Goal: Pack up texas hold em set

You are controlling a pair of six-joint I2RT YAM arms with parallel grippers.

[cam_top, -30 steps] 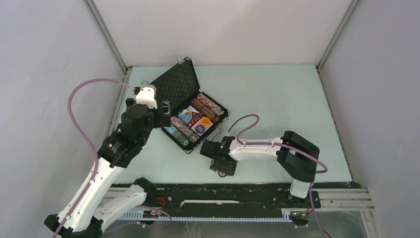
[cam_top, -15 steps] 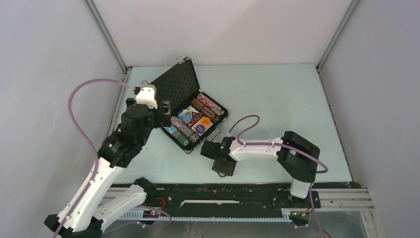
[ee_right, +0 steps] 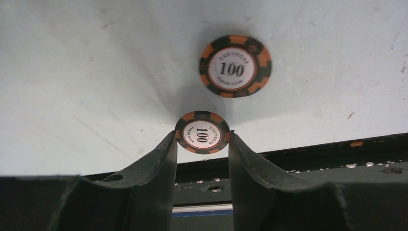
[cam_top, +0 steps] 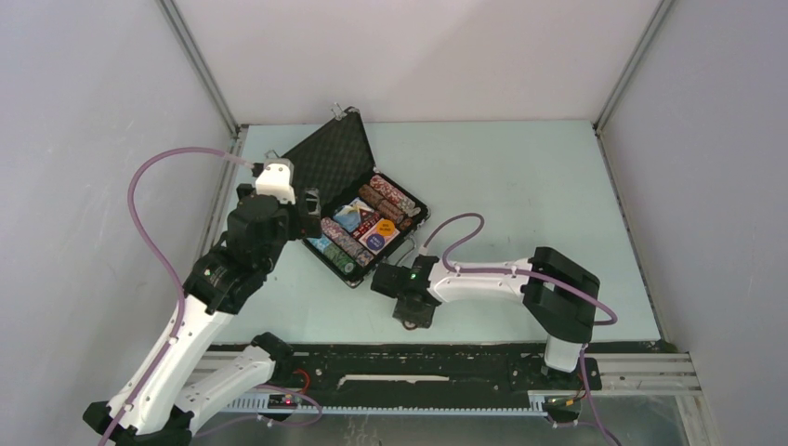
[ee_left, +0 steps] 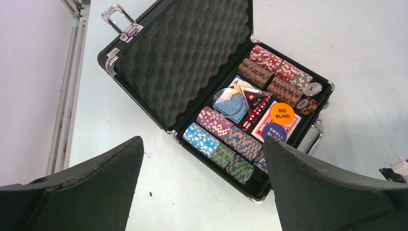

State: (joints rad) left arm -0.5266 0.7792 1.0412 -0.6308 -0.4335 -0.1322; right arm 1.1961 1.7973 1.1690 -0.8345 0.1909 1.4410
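I am looking down on a pale green surface (cam_top: 520,177) boxed in by plain white walls (cam_top: 418,56), with metal posts (cam_top: 200,65) running up the corners. The case (cam_top: 330,158) lies open up and to the left of the middle of the overhead frame. Its foam lid is tipped back toward the upper left. Its tray is packed with rows of chips (ee_left: 226,139), card decks (ee_left: 231,108) and round buttons (ee_left: 282,114).

My left claw (ee_left: 202,140) hangs just to the lower left of the case, spread wide. My right claw (ee_right: 202,137) is down at the surface below the case, near the bottom rail. Its fingertips press against both edges of a chip (ee_right: 202,131) marked 100, pinching it. A second chip (ee_right: 235,66), also marked 100, lies flat on the surface just beyond, apart from the first.

Against the frame a second ago, the right claw has slid a little toward the left of the overhead frame. The left claw and the case sit where they were.
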